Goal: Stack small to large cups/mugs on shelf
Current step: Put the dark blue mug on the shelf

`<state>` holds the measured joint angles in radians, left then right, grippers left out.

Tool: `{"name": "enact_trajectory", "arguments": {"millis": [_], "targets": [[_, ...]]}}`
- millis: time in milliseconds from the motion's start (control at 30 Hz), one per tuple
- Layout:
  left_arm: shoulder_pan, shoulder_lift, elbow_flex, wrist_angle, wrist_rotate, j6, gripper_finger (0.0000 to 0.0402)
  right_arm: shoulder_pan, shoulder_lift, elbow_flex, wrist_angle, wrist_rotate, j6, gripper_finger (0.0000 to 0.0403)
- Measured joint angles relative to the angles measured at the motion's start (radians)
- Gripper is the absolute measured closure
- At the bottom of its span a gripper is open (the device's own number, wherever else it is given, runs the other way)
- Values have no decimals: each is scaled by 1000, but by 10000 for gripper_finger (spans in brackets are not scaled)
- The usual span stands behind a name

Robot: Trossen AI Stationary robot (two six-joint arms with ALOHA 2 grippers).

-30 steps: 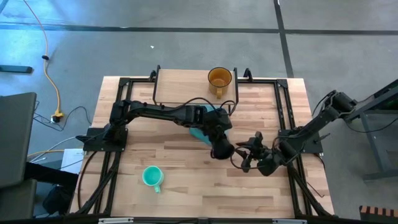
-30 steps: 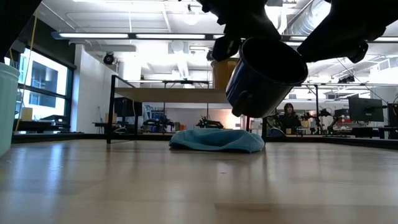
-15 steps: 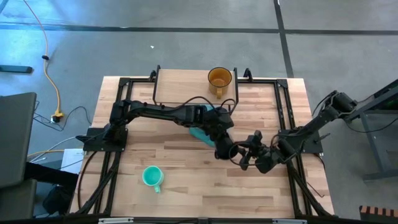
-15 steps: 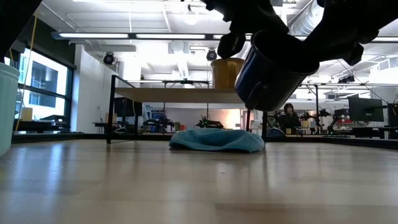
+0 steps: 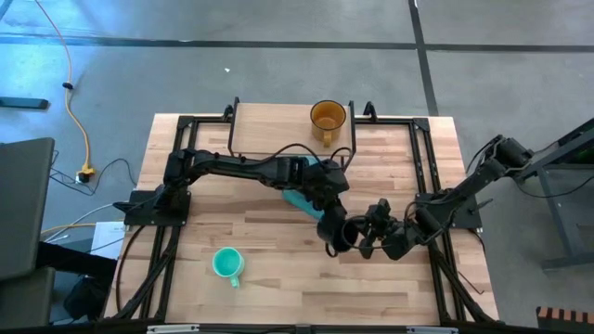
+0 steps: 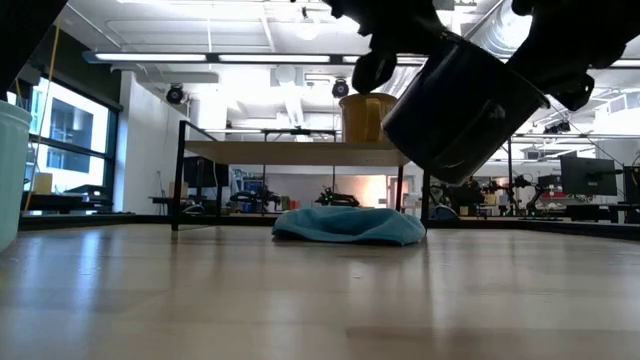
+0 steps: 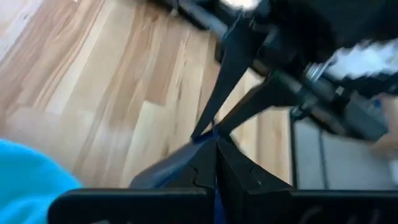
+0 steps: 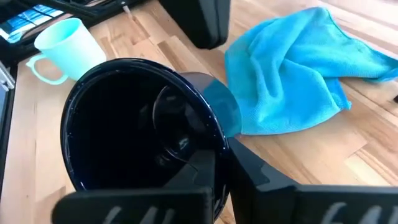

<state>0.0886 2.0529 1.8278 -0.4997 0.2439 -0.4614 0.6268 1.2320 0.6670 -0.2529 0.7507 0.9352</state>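
The dark navy mug (image 5: 339,234) hangs tilted above the middle of the table, clear of the wood (image 6: 460,110), with its mouth toward my right arm (image 8: 124,124). My left gripper (image 5: 327,223) and my right gripper (image 5: 357,237) are both shut on it, from opposite sides. The teal mug (image 5: 225,264) stands on its base near the table's front left. The amber mug (image 5: 327,117) stands on the shelf (image 5: 269,130) at the far edge. My left gripper pinches a thin dark-blue edge of the mug (image 7: 205,138) at its fingertips, slanting down from the table's left. Whether that edge is rim or handle, I cannot tell. The mug is lifted clear of the table. My right gripper grips the mug's wall at the rim (image 8: 221,146), one finger (image 8: 199,171) inside the mug and one (image 8: 255,177) outside. It comes slanting down from the table's right. The mug is tilted, its mouth facing this gripper, off the table.
A light blue cloth (image 5: 299,198) lies crumpled on the table just beyond the mug, in front of the shelf (image 6: 345,225). Black frame rails run along both sides of the table (image 5: 422,167). Bare wood lies between the teal mug and the grippers.
My right gripper, open a second ago, has shut on the dark mug's rim. The mug has turned more upright, its mouth turning toward my right gripper, while it stays held up off the table by my left gripper.
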Motion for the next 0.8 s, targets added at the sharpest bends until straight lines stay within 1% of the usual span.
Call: {"name": "enact_trajectory", "arguments": {"millis": [67,100,233,300,400,533,700,800], "targets": [[-5,0,0,-32,-15,43,401,-1,0,0,1,-6,9,399],[-13,0,0,-56,-41,65,401,-1,0,0,2,-7,17,399],[-53,0,0,-136,-182,163,401,-8,0,0,2,-17,36,400],[-73,0,0,-148,-237,205,400,-25,0,0,3,-52,36,401],[-93,0,0,-146,-280,224,393,-63,0,0,3,-112,35,401],[-95,0,0,-164,-313,209,364,-100,0,0,8,-171,28,402],[-94,-7,0,-222,-400,206,316,-111,-1,0,17,-197,14,402],[-94,-16,0,-252,-407,201,289,-110,-1,0,17,-204,14,402]]}}
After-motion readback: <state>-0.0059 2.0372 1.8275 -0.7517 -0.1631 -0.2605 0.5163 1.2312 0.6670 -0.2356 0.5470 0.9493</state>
